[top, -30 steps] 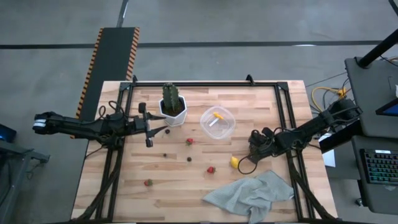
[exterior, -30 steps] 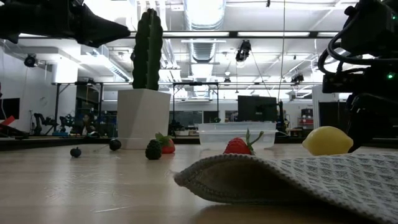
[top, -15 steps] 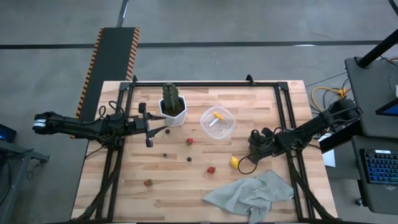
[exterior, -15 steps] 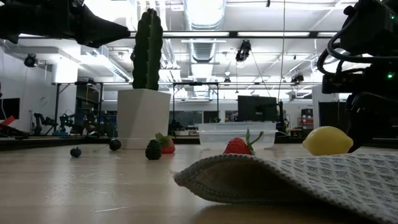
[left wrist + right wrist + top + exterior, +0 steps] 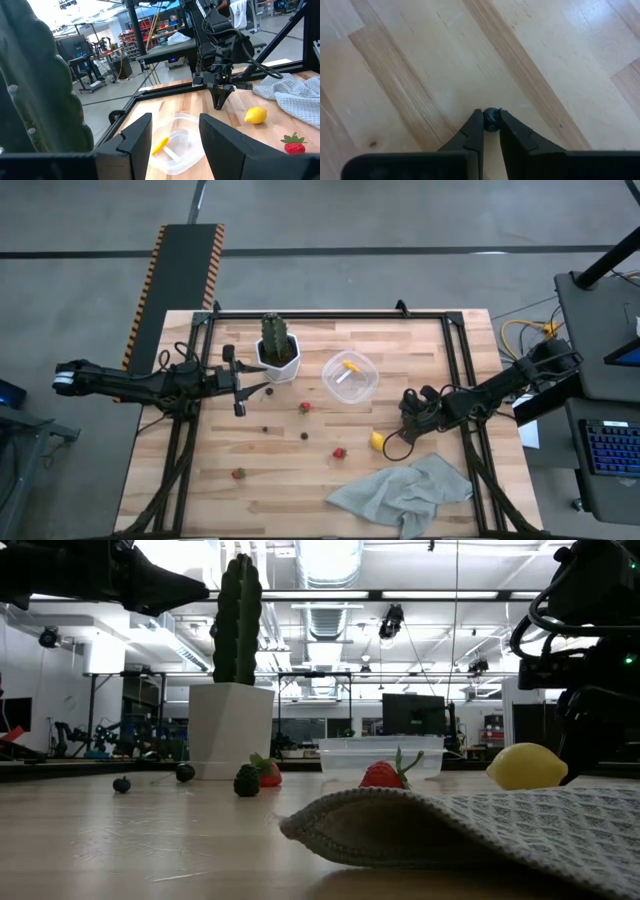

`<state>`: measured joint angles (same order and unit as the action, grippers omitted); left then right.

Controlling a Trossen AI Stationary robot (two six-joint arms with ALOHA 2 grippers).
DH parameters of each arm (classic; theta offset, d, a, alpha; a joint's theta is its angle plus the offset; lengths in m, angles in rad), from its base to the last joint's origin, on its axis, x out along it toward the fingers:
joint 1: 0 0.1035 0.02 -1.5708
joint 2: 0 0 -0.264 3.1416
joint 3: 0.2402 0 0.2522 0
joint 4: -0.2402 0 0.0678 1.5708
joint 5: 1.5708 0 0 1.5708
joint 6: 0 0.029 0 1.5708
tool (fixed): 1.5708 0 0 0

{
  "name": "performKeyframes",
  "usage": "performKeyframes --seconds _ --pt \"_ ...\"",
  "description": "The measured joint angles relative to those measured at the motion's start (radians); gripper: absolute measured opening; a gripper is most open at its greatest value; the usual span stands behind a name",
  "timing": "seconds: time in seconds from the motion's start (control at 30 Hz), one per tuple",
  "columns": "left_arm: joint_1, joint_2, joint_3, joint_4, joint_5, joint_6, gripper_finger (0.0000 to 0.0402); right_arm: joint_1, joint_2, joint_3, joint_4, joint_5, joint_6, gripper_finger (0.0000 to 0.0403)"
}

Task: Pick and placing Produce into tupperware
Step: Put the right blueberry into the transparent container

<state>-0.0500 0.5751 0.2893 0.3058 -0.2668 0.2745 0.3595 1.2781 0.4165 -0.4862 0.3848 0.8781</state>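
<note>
Over the last second the right gripper (image 5: 491,131) has drawn its fingers (image 5: 470,134) together, and they now pinch a tiny dark berry (image 5: 491,119) at their very tips, just above the wooden table (image 5: 410,60). Nothing else has shifted.

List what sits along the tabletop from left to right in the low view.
Small berry → second small berry → white pot with cactus → tupperware → lemon.

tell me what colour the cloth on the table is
Pale grey cloth, best seen in the high view.
</note>
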Motion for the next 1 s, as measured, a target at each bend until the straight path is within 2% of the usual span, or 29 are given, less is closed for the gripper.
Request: performKeyframes --seconds 1.0 --pt "0.0 0.001 0.0 0.0 -0.003 0.0 0.0151 -0.001 0.001 0.075 -0.038 0.013 -0.041 0.0029"
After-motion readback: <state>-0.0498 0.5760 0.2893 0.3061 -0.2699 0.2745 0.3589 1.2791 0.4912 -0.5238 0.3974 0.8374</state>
